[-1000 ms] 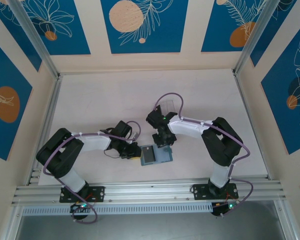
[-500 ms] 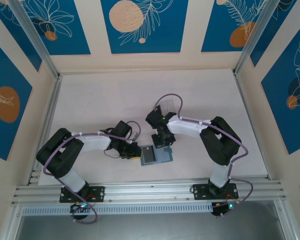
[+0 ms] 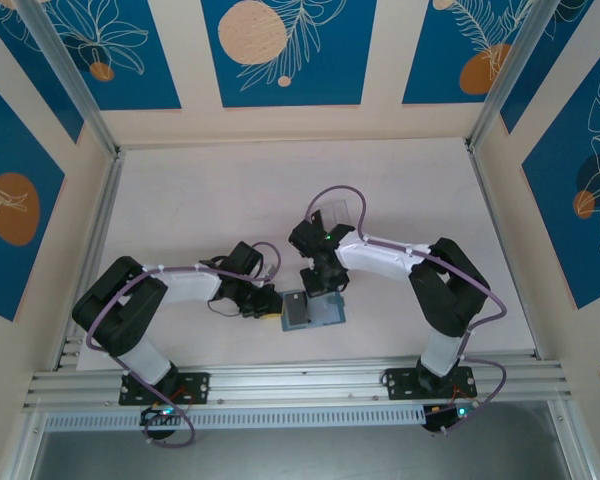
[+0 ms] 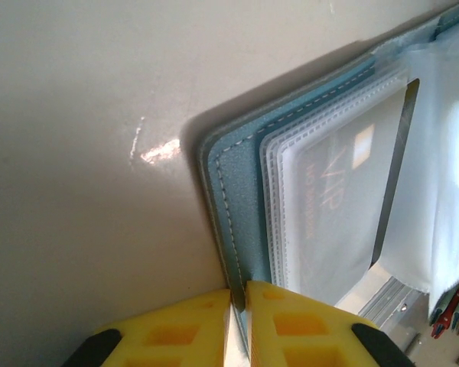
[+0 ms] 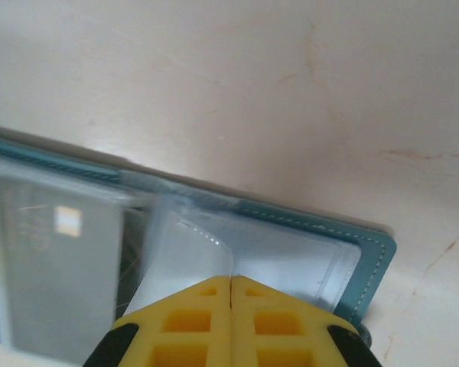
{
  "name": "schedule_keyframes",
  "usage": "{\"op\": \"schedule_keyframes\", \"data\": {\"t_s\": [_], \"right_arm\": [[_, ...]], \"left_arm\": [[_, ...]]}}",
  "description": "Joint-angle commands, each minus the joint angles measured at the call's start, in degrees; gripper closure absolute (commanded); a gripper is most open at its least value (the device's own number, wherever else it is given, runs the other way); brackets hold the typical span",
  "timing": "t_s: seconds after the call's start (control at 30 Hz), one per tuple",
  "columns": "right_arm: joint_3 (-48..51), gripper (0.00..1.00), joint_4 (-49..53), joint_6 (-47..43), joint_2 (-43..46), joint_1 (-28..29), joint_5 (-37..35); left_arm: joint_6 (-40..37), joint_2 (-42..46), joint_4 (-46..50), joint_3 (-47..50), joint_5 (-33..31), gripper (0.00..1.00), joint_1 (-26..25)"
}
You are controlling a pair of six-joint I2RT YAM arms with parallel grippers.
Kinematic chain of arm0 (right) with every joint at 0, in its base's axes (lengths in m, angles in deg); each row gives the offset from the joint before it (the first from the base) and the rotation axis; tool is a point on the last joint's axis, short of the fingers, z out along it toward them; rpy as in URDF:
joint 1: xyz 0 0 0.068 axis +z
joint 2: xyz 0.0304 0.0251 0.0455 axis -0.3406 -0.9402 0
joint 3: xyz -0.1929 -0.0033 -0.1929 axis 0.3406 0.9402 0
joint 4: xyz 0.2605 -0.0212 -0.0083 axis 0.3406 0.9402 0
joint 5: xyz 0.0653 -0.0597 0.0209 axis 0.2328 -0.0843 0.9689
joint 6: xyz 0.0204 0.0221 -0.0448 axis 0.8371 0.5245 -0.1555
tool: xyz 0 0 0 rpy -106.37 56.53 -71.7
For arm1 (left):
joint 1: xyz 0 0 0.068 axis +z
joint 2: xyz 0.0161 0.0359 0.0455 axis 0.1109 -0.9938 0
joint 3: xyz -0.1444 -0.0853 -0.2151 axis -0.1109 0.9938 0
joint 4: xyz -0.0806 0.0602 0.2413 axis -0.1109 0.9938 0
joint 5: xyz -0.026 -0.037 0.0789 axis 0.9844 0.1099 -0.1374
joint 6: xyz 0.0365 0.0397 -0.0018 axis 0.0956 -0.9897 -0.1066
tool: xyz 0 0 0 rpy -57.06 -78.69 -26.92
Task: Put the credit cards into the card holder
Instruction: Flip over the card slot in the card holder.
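Teal card holder (image 3: 325, 314) pinched by left gripper (image 4: 238, 294); right gripper (image 5: 230, 284) closed; clear box (image 3: 335, 212) beyond

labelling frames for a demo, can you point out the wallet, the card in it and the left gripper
wallet (image 4: 243, 183): left wrist view, on its teal cover near the corner.
card (image 4: 333, 214): left wrist view, grey face under the clear sleeve.
left gripper (image 4: 239, 294): left wrist view, gap between the yellow fingertips.

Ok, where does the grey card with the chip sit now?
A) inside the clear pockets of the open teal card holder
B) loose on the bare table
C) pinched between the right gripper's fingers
A: the card shows through the clear plastic inside the open card holder.
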Motion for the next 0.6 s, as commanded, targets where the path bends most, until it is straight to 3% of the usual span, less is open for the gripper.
{"op": "schedule_keyframes", "data": {"t_s": [0.0, 0.23, 0.37, 0.57], "right_arm": [[-2.2, 1.0, 1.3, 1.1, 2.2, 0.3, 4.0], [-3.7, 0.98, -3.2, 3.9, -0.3, -0.1, 13.2], [-2.5, 0.84, -7.2, 6.5, -0.5, -0.6, 18.1], [3.3, 0.69, -13.8, 11.5, 1.6, -2.0, 23.8]], "left_arm": [[1.0, -8.8, -9.9, 3.3, -3.6, 0.85, -3.4], [2.2, -8.9, -11.5, 3.3, -3.2, 0.85, -4.1], [2.6, -8.7, -11.9, 3.5, -3.2, 0.85, -4.2], [3.3, -8.9, -13.0, 4.0, -2.9, 0.85, -4.2]]}}
